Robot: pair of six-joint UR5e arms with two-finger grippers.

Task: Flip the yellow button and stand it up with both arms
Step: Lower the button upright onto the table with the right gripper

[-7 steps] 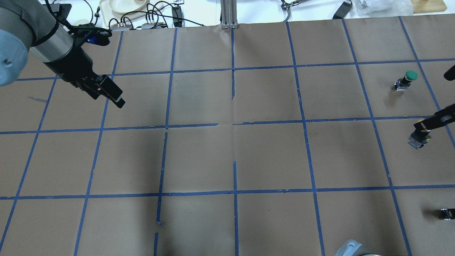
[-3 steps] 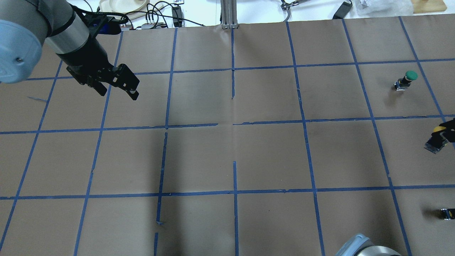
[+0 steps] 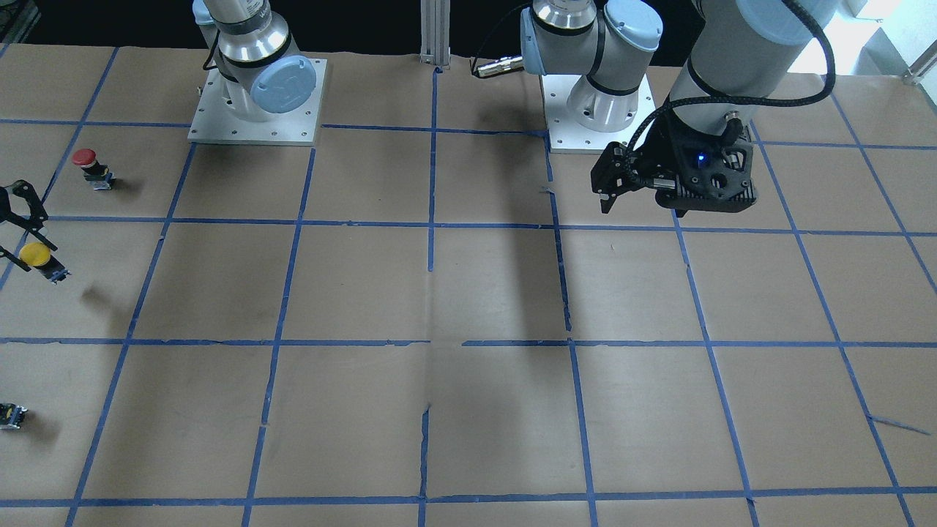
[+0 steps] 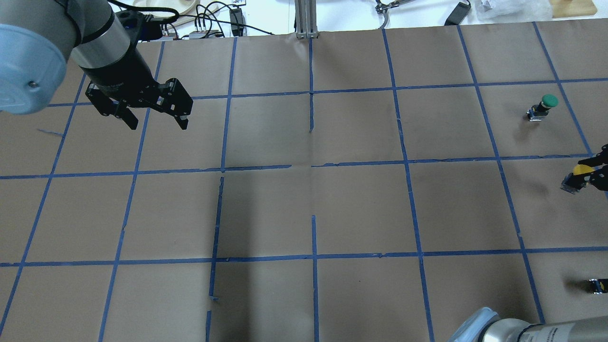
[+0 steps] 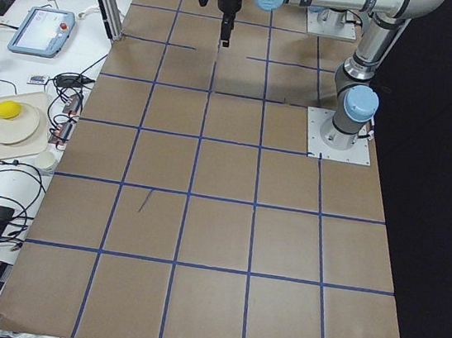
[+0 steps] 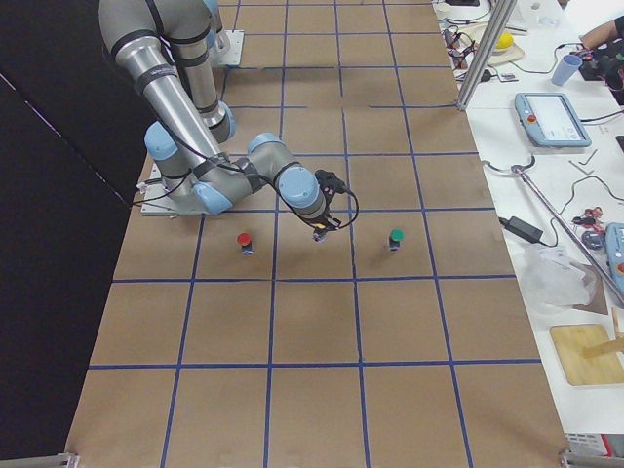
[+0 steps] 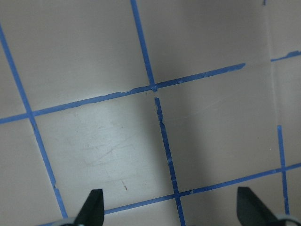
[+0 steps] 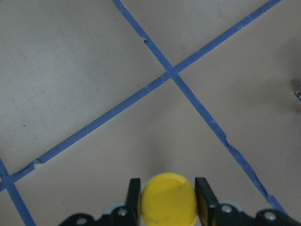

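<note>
The yellow button (image 3: 36, 255) has a round yellow cap on a dark block body. My right gripper (image 3: 16, 236) is shut on it and holds it tilted above the paper at the table's right edge. In the overhead view the button (image 4: 578, 169) sits in the right gripper (image 4: 593, 172), its shadow on the paper to the left. The right wrist view shows the cap (image 8: 168, 198) between the two fingers (image 8: 135, 190). My left gripper (image 4: 157, 122) is open and empty, high above the far left of the table; it also shows in the front view (image 3: 613, 199) and the left wrist view (image 7: 170, 207).
A red-capped button (image 3: 86, 159) stands on the near right of the table. A green-capped button (image 4: 546, 104) stands on the far right. The small dark block (image 4: 597, 285) at the overhead view's right edge is the red-capped button's body. Blue tape lines grid the brown paper (image 4: 313, 209). Cables and a plate lie beyond the far edge.
My left gripper has turned about its wrist and moved slightly right; both fingers now show spread. My right gripper has shifted toward the right edge and turned the button, so its yellow cap now shows.
</note>
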